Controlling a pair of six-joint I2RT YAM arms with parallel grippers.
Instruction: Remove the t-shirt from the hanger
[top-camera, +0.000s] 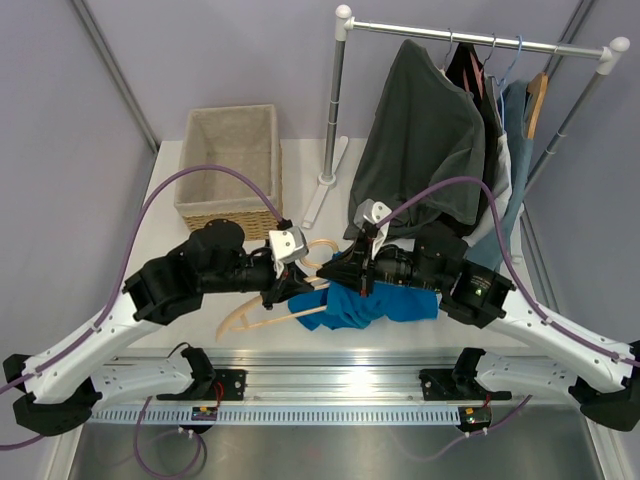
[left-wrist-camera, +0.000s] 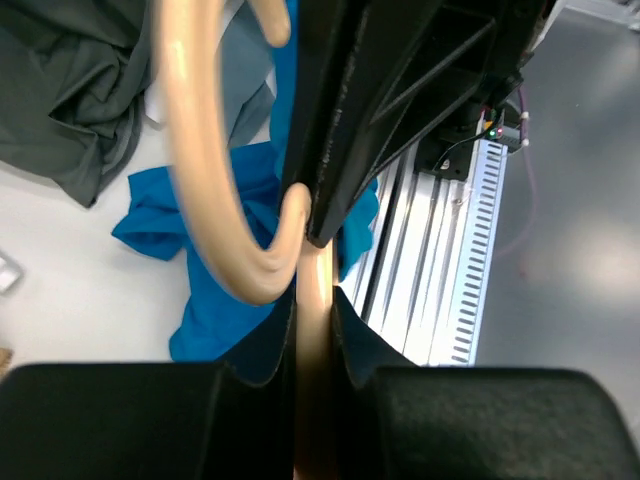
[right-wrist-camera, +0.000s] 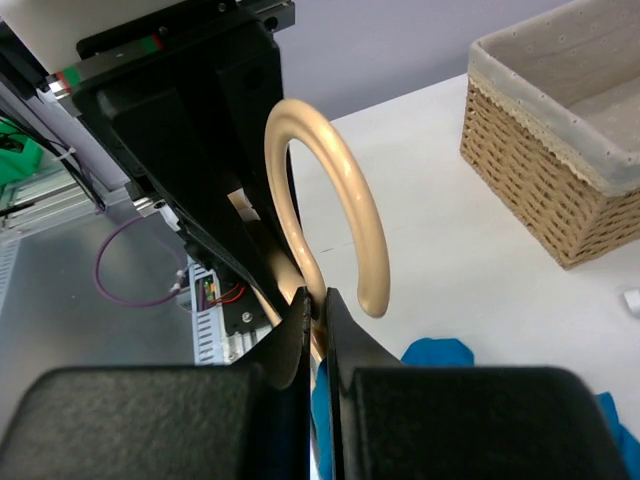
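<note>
blue t-shirt: crumpled heap | wooden hanger: one arm bare

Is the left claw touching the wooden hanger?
Touching. In the left wrist view, the left claw pinches an arm of the wooden hanger between both fingers, with no gap on either side.

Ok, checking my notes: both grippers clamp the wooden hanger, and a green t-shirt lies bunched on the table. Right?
The t-shirt is blue, not green, as the top view shows. The left gripper and right gripper do clamp the hanger.
</note>
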